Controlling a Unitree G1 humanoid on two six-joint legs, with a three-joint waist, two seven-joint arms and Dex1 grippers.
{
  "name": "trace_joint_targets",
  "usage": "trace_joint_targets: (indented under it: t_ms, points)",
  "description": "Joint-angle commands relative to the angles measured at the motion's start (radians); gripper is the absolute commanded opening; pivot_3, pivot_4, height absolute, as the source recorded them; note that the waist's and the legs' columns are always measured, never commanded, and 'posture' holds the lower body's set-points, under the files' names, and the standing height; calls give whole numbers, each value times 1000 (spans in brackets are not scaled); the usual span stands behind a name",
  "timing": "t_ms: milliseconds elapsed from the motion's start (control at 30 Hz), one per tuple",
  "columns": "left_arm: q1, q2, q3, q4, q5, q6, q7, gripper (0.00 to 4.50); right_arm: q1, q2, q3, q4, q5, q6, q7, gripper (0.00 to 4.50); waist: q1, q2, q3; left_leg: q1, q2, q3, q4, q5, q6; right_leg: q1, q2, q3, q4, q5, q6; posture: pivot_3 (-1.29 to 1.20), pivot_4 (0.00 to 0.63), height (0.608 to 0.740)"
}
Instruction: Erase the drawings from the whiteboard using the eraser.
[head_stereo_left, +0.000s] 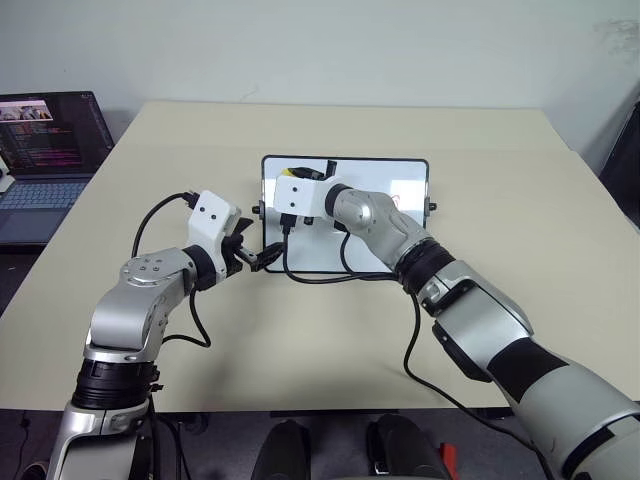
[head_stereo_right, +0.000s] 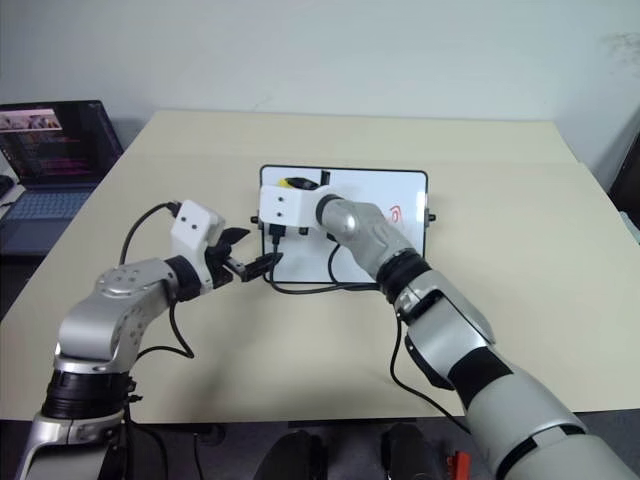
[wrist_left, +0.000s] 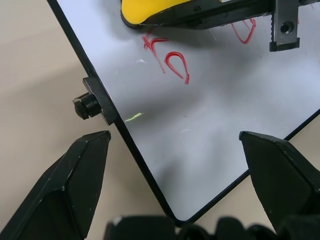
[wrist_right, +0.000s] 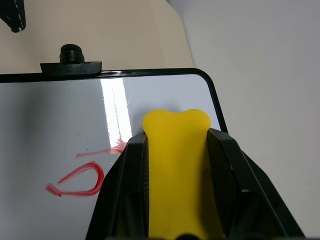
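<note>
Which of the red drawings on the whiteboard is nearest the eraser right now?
The scribble on the whiteboard beside the curved loop: it runs right up to the yellow eraser held by the right gripper. The loop lies clear of it.

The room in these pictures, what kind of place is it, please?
Probably an office or lab workspace. A plain beige table stands against a bare pale wall, an open laptop showing lines of text sits on a side desk, and a small whiteboard lies on the table.
</note>
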Motion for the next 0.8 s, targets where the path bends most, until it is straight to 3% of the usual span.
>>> trace_joint_targets:
  t_ms: [33,167,367,500,633,800]
  points:
    - [-24,4,1,-48,-6,-12,-8,4500,27,-11,35,-1,-26,20,102,1269,0,0,0,0,0,0,0,0,0,0,0,0,0,0,0,0,150,740]
    - [-25,5,-1,-50,-6,-11,-10,4500,54,-19,52,-32,-27,35,178,1269,0,0,0,1,0,0,1,0,0,1,0,0,2,0,0,0,150,740]
    - [-29,6,-3,-47,-4,-13,-16,4500,10,-16,-18,-30,10,47,89,1269,1,0,0,2,0,-1,1,1,0,1,0,0,5,0,0,0,150,740]
    - [-32,3,-5,-47,-1,-14,-17,4500,23,-22,-37,-20,36,79,155,1269,1,0,0,2,0,0,1,1,0,1,0,0,4,0,0,0,150,740]
    - [-31,2,-6,-50,-1,-14,-18,4500,74,-31,-27,-55,62,140,316,1269,1,0,0,2,0,0,1,1,0,1,0,0,4,0,0,0,150,740]
    - [-32,1,-8,-49,0,-16,-17,4500,83,-35,-36,-87,55,154,312,1269,1,0,0,4,0,0,1,1,0,2,0,0,5,0,0,0,150,740]
